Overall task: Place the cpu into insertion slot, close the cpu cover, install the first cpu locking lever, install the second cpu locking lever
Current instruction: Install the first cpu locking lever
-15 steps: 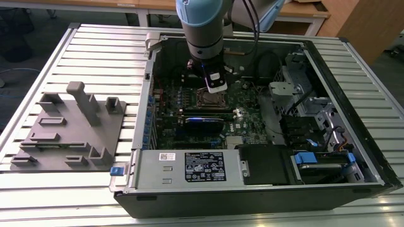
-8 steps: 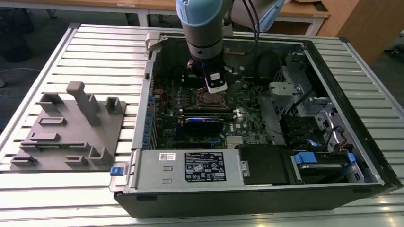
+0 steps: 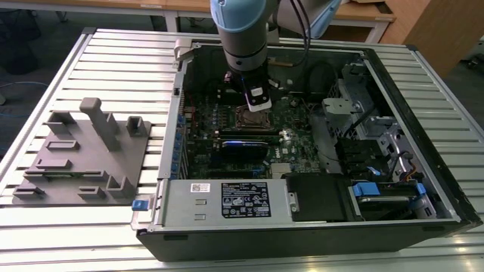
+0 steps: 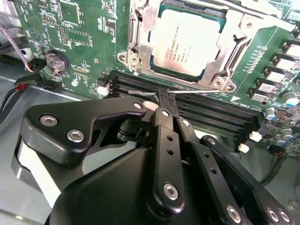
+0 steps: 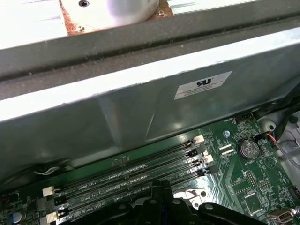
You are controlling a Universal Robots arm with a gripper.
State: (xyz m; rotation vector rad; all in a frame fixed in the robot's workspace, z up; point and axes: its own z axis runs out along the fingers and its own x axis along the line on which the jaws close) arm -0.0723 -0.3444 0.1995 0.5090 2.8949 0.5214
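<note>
In the second wrist view the cpu [image 4: 186, 46], grey metal top up, lies in the insertion slot [image 4: 140, 28] on the green board. The silvery cpu cover [image 4: 230, 43] lies flat around it. A thin wire locking lever [image 4: 197, 91] runs along the socket's edge beside the memory slots. My gripper [image 4: 162, 97] is shut, and its joined fingertips touch this lever's middle. A second lever [image 4: 255, 10] lies along the opposite side of the socket. In the exterior view the gripper [image 3: 258, 106] hangs just over the socket [image 3: 254, 120] inside the open computer case.
Long black memory slots [image 4: 211, 115] run between the gripper and the socket, also seen in the first wrist view as memory slots [image 5: 140, 171]. A coin battery [image 4: 56, 61] and cables sit nearby. The case wall [image 5: 140, 108] rises close by. A grey fixture plate [image 3: 79, 153] lies outside the case.
</note>
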